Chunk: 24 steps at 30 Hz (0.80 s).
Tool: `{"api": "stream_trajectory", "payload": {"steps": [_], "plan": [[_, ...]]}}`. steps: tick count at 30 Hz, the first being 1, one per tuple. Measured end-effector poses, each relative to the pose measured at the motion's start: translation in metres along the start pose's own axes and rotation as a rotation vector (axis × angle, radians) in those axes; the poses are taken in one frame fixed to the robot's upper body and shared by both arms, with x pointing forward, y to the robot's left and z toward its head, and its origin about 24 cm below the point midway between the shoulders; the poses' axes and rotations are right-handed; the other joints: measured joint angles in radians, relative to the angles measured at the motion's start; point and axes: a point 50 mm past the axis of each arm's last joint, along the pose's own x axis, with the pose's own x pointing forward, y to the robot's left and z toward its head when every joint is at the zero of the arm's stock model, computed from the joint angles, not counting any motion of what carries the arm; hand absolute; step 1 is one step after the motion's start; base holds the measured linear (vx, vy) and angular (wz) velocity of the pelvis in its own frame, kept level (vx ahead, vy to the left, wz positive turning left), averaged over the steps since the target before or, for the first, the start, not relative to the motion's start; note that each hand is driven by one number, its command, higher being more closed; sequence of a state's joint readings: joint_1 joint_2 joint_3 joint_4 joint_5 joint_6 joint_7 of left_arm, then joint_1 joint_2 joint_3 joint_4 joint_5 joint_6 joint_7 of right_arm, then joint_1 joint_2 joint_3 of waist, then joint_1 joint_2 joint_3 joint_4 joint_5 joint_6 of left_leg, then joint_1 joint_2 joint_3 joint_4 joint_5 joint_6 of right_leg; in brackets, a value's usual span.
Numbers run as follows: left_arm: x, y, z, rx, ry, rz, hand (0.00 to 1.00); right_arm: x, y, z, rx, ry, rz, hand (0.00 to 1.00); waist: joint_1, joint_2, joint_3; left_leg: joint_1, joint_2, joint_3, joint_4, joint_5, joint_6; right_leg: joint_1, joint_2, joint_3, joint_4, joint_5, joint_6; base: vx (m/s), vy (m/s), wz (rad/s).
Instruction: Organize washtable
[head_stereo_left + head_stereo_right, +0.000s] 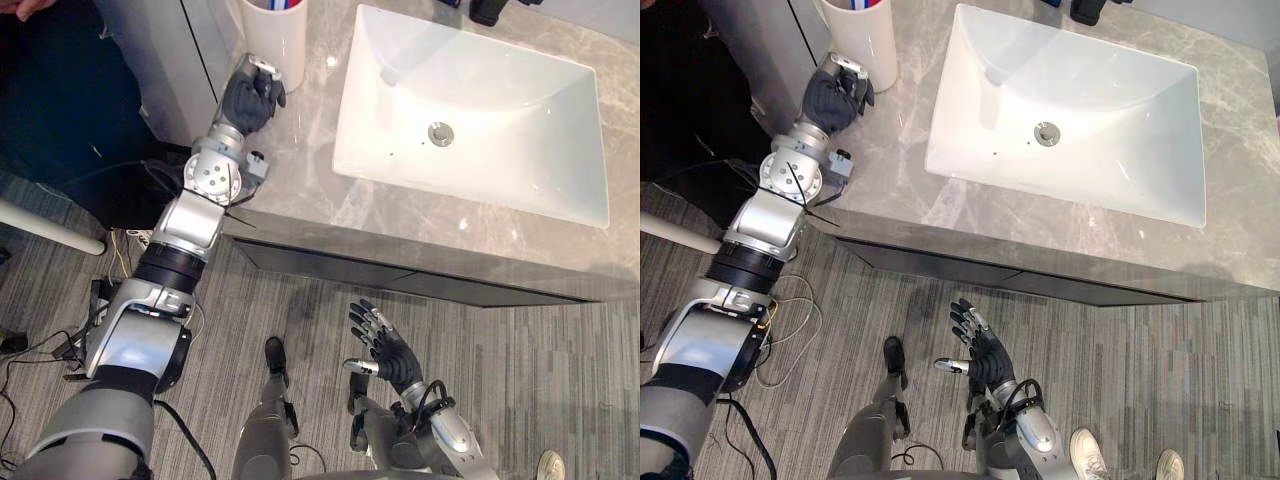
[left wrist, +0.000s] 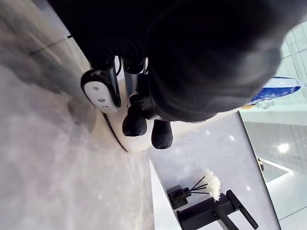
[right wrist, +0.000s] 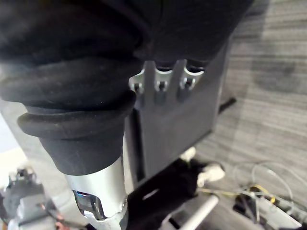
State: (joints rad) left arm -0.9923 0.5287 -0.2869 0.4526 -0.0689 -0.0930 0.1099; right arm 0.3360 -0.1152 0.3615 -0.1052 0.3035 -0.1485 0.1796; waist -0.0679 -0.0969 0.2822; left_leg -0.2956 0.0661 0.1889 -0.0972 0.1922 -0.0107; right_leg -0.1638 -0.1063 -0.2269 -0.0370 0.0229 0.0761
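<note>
Right hand nearest, at 6 o'clock, below the worktop edge. Fingers spread, holding nothing; judged parked clear of the work.
Sink at 1 o'clock.
Cup upright at 11 o'clock, near the corner.
Left hand at the cup's 7 o'clock, fingers and thumb curled into a fist beside its lower wall. No grip; the fist is low, probably to push the cup.

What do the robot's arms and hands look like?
The left arm and right arm are shiny silver-grey. The left hand wears a dark cover. So does the right hand, which has silver fingers with dark tips.
</note>
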Motion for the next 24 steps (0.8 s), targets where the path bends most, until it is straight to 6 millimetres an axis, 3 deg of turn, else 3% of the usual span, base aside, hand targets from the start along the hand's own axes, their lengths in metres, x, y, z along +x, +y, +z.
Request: {"api": "stream_trajectory", "payload": {"steps": [9,15,20,24], "plan": [[0.023,0.002,0.023,0.027,-0.044,-0.016,1.00,0.001,0.007,-0.002,0.009,0.008,0.028,0.00,-0.023,-0.003,0.005,-0.010,0.002,0.008,-0.005,0.000,0.000,-0.017,0.001,0.012,0.000,0.005,-0.002,0.00,0.008,-0.04],[0.048,0.025,0.048,0.081,-0.074,0.031,1.00,0.001,0.009,-0.003,0.016,0.011,0.036,0.00,-0.029,-0.012,0.038,-0.020,0.004,0.033,-0.003,0.000,0.000,-0.041,0.000,0.040,-0.001,0.016,0.000,0.00,0.014,-0.12],[0.053,0.045,0.047,0.116,-0.034,0.077,1.00,-0.001,0.009,-0.004,0.023,0.015,0.033,0.00,-0.057,-0.015,0.044,-0.022,0.004,0.037,0.000,0.000,0.000,-0.048,0.000,0.048,-0.002,0.017,-0.001,0.03,0.009,-0.07],[0.053,0.048,0.045,0.090,-0.026,0.079,1.00,-0.003,0.009,-0.006,0.029,0.024,0.038,0.00,-0.058,-0.015,0.045,-0.022,0.005,0.037,0.000,0.000,0.000,-0.050,0.001,0.053,-0.003,0.017,-0.001,0.01,0.000,-0.02]]}}
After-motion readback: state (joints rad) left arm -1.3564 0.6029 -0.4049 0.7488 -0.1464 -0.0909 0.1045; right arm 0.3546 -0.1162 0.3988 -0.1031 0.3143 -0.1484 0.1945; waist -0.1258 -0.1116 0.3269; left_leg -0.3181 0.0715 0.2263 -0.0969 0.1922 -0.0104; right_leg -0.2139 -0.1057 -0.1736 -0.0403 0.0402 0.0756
